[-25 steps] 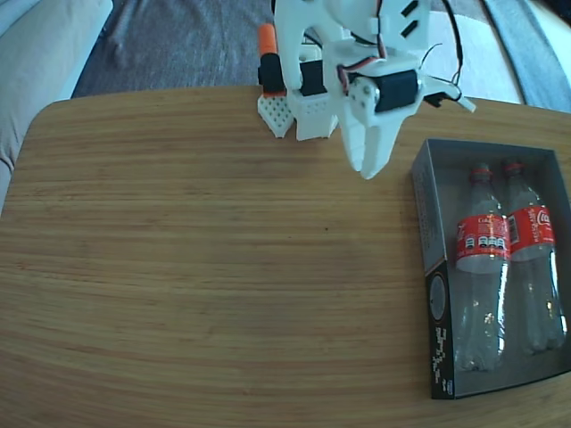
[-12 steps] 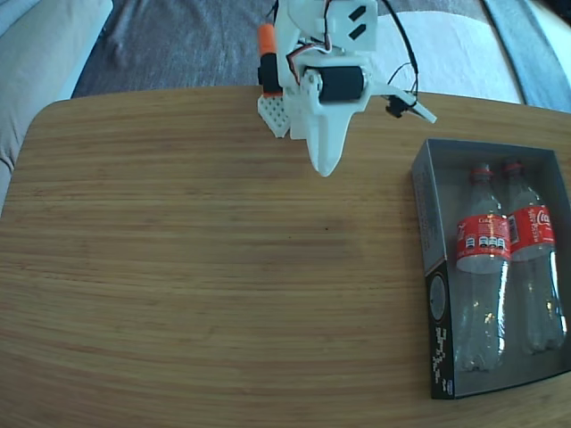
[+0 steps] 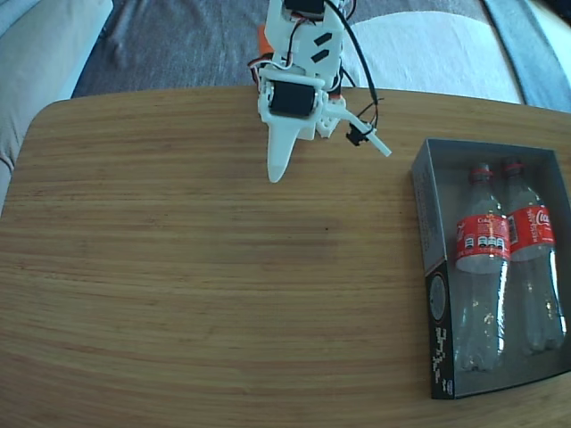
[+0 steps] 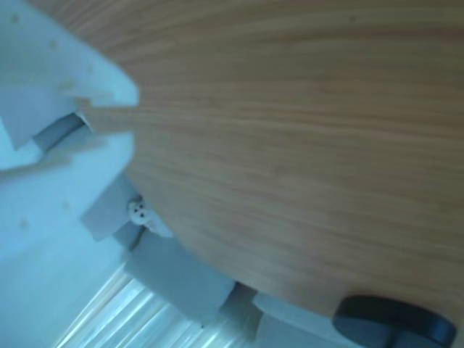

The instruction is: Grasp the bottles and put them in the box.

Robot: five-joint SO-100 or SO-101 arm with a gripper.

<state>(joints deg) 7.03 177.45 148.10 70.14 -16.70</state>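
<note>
Two bottles (image 3: 500, 267) lie side by side in the box (image 3: 432, 223) at the right edge of the fixed view, touching, necks toward the far end, red labels up. Box sits flat on the wooden table (image 3: 196, 285), no bottle left outside it. Judgement: placing looks finished; step in hand is the retreat toward rest. Gripper (image 3: 278, 171) is well apart from the box, near the table's far edge by the arm's base, tip pointing down, empty. Jaws look pressed together into one white point in the fixed view; wrist view shows only a thin slit between white parts over bare wood. Next move: nothing to grasp; fold the arm home, clear of the box.
</note>
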